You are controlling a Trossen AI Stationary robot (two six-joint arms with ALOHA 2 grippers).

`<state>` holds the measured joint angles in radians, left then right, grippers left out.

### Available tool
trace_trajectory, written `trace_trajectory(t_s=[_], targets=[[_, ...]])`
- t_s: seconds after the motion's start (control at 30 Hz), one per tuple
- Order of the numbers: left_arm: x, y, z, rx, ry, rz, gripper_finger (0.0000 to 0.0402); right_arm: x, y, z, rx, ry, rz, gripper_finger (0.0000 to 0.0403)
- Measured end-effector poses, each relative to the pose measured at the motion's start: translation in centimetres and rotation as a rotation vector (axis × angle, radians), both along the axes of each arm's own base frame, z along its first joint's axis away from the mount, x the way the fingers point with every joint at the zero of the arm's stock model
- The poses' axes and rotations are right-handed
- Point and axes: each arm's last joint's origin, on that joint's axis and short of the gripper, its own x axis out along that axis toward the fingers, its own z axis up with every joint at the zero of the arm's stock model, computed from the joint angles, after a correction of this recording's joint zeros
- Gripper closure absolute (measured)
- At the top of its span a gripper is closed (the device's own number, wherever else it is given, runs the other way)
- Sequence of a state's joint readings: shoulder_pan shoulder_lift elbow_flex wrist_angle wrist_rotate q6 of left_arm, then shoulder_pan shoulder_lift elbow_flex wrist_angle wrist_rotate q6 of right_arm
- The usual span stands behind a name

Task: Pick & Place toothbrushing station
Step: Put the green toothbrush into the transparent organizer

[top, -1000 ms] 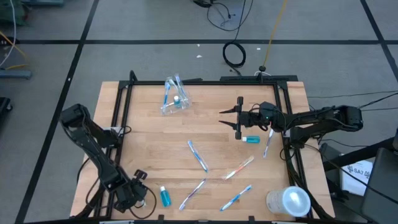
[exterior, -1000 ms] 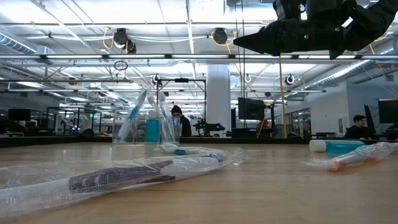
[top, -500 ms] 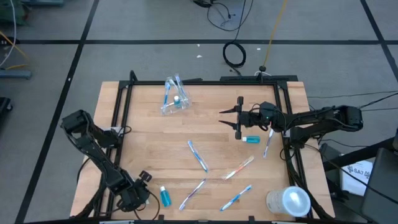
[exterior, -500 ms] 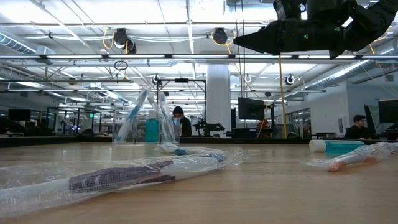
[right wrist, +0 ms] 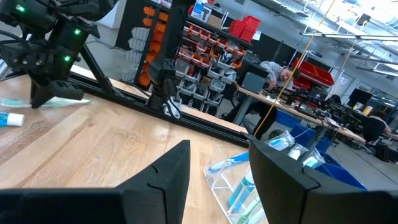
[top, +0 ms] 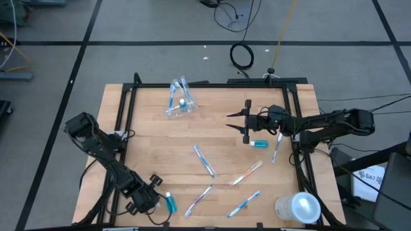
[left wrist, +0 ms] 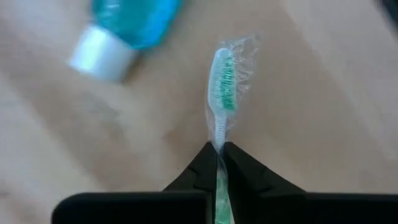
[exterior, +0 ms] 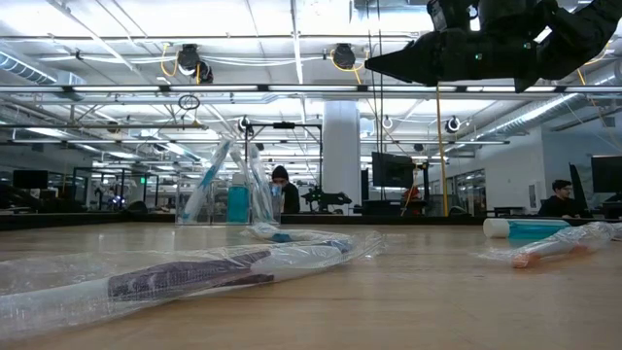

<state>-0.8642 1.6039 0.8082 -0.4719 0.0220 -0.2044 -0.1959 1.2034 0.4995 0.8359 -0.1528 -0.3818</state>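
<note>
My left gripper [top: 154,192] is near the table's front left, pointing steeply down and shut on a toothbrush [left wrist: 222,93] in clear wrap with green bristles. A teal toothpaste tube with a white cap [top: 170,203] lies on the table just to its right. The clear cup [top: 180,104] stands at the far side with toothbrushes and a tube in it. My right gripper [top: 235,122] hovers open and level above the table's right half; a second tube [top: 260,144] lies just near of it. Several wrapped toothbrushes [top: 204,160] lie flat mid-table. My left gripper pinches the toothbrush's thin neck [left wrist: 219,138], just below the bristle head, between its two fingertips [left wrist: 205,165]. The fingers come from above, slanting, and the brush runs on between them. The head sticks out past the fingertips, close over the wood; whether it is lifted I cannot tell.
A large whitish translucent cylinder [top: 298,208] stands at the front right corner. A black frame [top: 192,85] rims the table's far and side edges. More loose toothbrushes [top: 245,204] lie near the front edge, and one [top: 276,149] lies by the right rail.
My left gripper has gone along the near edge toward the table's right, closer to the toothpaste tube, sinking a little and rolling about its own axis. My right gripper has kept still.
</note>
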Motion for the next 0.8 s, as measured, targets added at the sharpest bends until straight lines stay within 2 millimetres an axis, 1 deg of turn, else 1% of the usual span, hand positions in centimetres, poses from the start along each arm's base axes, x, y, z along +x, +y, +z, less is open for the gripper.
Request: trace_trajectory(t_s=[0.03, 0.1, 0.2, 0.27, 0.37, 0.43, 0.53, 0.7, 0.8], targets=[[0.1, 0.2, 0.5, 0.006, -0.021, -0.018, 0.039, 0.0, 0.0, 0.0, -0.001, -0.004, 0.0, 0.0248], [0.4, 0.4, 2.2, 0.001, -0.088, -0.03, 0.0396, 0.0, 0.0, 0.1, -0.001, -0.006, 0.0, 0.0248], [0.3, 1.3, 4.4, 0.022, -0.154, 0.0, 0.0389, 0.0, 0.0, 0.1, 0.0, -0.006, 0.0, 0.0248], [0.0, 2.1, 5.8, 0.028, -0.21, -0.016, 0.0388, 0.0, 0.0, 0.1, 0.001, -0.006, 0.0, 0.0248], [-0.2, 2.9, 8.4, 0.033, -0.384, -0.075, 0.0396, 0.0, 0.0, 0.1, 0.0, -0.007, 0.0, 0.0248], [-0.5, 3.9, 9.8, 0.121, -0.518, -0.079, 0.0394, 0.0, 0.0, 0.1, 0.0, -0.007, 0.0, 0.0248], [-0.8, 5.8, 12.2, 0.248, -0.716, 0.019, 0.0385, 0.0, 0.0, 0.1, 0.0, -0.012, 0.0, 0.0248], [-0.2, 9.0, 15.0, 0.245, -0.88, 0.27, 0.0396, 0.0, 0.0, 0.1, 0.0, -0.013, 0.0, 0.0248], [0.5, 11.1, 16.2, 0.287, -0.941, 0.332, 0.0393, 0.0, 0.0, 0.1, -0.001, -0.013, 0.0, 0.0248]])
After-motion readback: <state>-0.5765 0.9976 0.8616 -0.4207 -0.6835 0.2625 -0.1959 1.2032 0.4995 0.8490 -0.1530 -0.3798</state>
